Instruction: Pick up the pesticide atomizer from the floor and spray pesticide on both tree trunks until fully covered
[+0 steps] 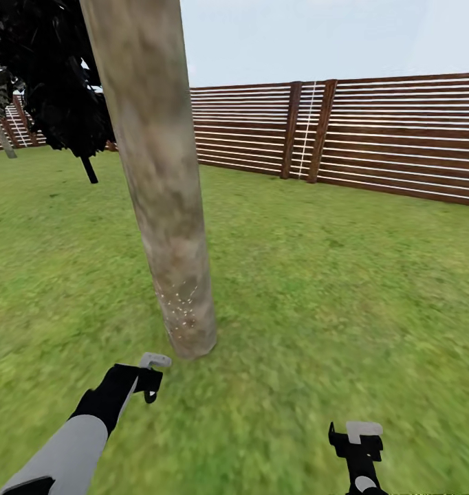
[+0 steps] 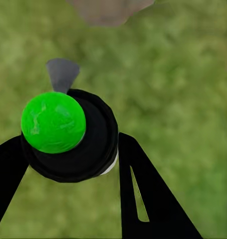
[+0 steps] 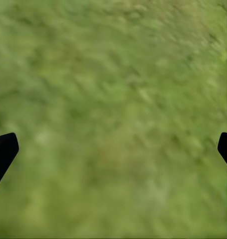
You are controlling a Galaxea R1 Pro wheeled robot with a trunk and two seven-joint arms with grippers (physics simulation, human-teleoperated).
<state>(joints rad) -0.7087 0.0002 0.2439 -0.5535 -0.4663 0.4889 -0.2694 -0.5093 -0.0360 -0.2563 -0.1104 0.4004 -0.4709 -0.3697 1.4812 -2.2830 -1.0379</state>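
- Underfoot, the floor (image 1: 344, 289) is blurry green grass that spreads across the whole garden, from the robot out to the boundary.
- A brown slatted wooden fence (image 1: 399, 134) closes the lawn from roughly 10 o'clock round to 3 o'clock in the head view, with two darker upright posts near 1 o'clock.
- The tree trunk (image 1: 155, 172) stands just ahead at about 11 o'clock: a thick, mottled grey-beige column that leans slightly and rises out of the top of the head view. Small white specks (image 1: 181, 306) dot its lowest part, just above the grass.
- A black thin-stemmed tree (image 1: 59, 82) with a dark ragged crown stands farther back at 10 o'clock, well apart from the thick trunk.
- Another pale trunk (image 1: 2, 136) shows small at the far left, near the fence.
- The left tool (image 1: 149, 377) is out at 7 o'clock in the head view, near the foot of the thick trunk but not touching it. In the left wrist view its two black fingers (image 2: 143, 194) are clamped on the pesticide atomizer (image 2: 76, 134), a dark round body seen end-on with a bright green disc on top and a grey nozzle pointing toward the trunk base at the frame edge.
- The right tool (image 1: 358, 440) hangs low at 5 o'clock over bare grass; in the right wrist view its fingertips (image 3: 3, 152) sit wide apart at opposite edges, with nothing between them.
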